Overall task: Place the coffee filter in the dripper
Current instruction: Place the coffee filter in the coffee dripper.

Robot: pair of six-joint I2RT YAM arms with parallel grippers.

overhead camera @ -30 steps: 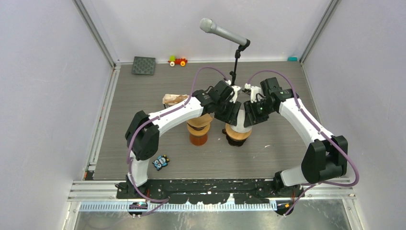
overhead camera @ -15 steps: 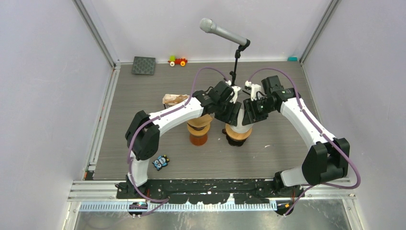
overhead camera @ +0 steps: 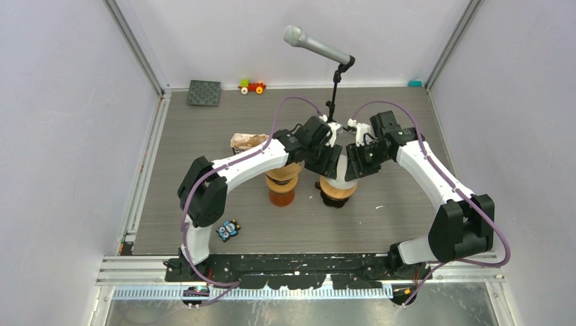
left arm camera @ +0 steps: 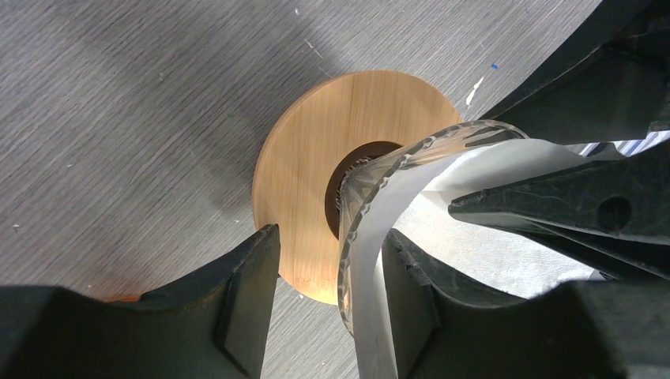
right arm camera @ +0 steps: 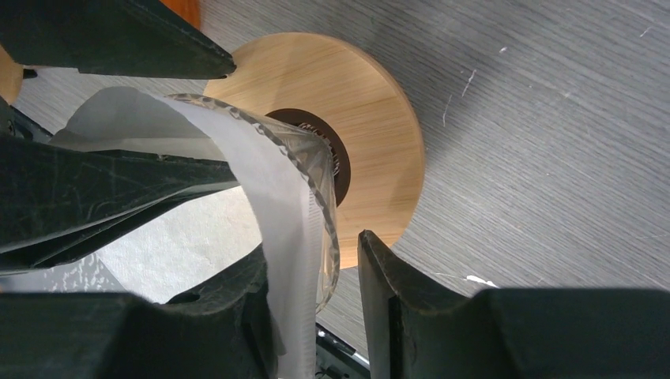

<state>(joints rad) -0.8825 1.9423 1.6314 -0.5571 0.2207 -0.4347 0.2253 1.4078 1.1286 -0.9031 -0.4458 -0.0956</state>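
The glass dripper (left arm camera: 411,154) stands on its round wooden base (left arm camera: 300,174) (overhead camera: 337,193) mid-table. The white coffee filter (left arm camera: 490,166) (right arm camera: 276,189) sits inside the dripper's cone (right arm camera: 312,162), its edge rising above the rim. My left gripper (left arm camera: 330,237) (overhead camera: 325,163) is open and straddles the rim: one finger inside against the paper, the other outside and well clear of the glass. My right gripper (right arm camera: 313,246) (overhead camera: 353,166) is open and straddles the opposite rim the same way, its outer finger a small gap from the glass.
An orange vessel with a wooden collar (overhead camera: 282,188) stands just left of the dripper. A brown pack (overhead camera: 246,141) lies behind it. A microphone (overhead camera: 316,46) on its stand overhangs the back. A grey pad (overhead camera: 204,92), toy car (overhead camera: 252,86) and small figure (overhead camera: 229,229) lie apart.
The right arm has shifted very slightly over the dripper. The left arm, the dripper and the filter stay where they were.
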